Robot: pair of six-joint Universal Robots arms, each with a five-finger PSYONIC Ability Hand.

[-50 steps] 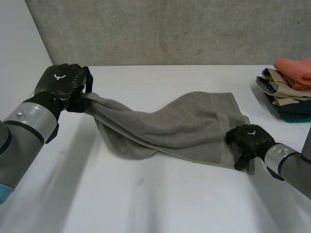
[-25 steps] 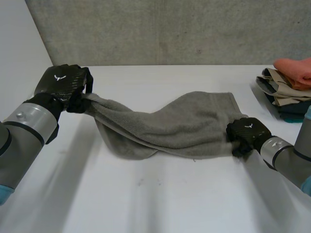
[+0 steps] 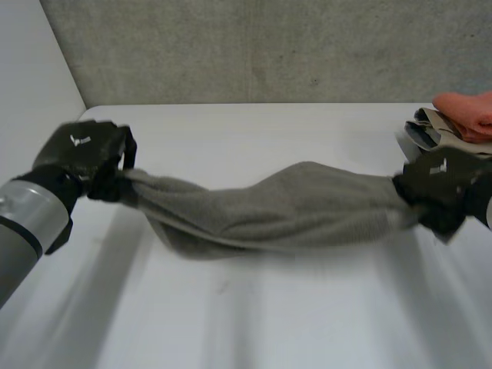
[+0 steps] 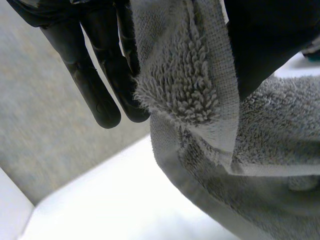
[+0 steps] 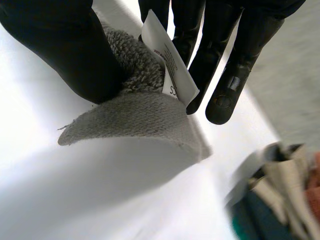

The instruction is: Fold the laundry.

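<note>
Pinching one end of the grey towel [image 3: 292, 207] out at 9 o'clock with the left hand [image 3: 81, 154], clamping the hemmed corner between thumb and fingers [image 4: 82, 75], going by the left wrist view. Stretching that towel as a bunched, twisted rope along a line from 9 o'clock to 3 o'clock across the white table [image 3: 269, 323], holding both ends raised and letting the belly sag low, seemingly brushing the tabletop nearer the 9 o'clock side. Gripping the far end at 3 o'clock with the right hand [image 3: 442, 188], pressing a corner and its white label [image 5: 167, 60] between thumb and fingers. Leaving the pile of clothes [image 3: 461, 115] at about 2 o'clock, just behind that hand, apart from the towel. Judging from this: pulling the cloth taut ahead of any fold, with no fold made yet. Probably needing next to lay it flat, or to carry one end over to the other along that same 9-to-3 line, with the left hand sitting nearer the middle than the right. Risking a crooked fold by going ahead without first opening out the twisted edges.
</note>
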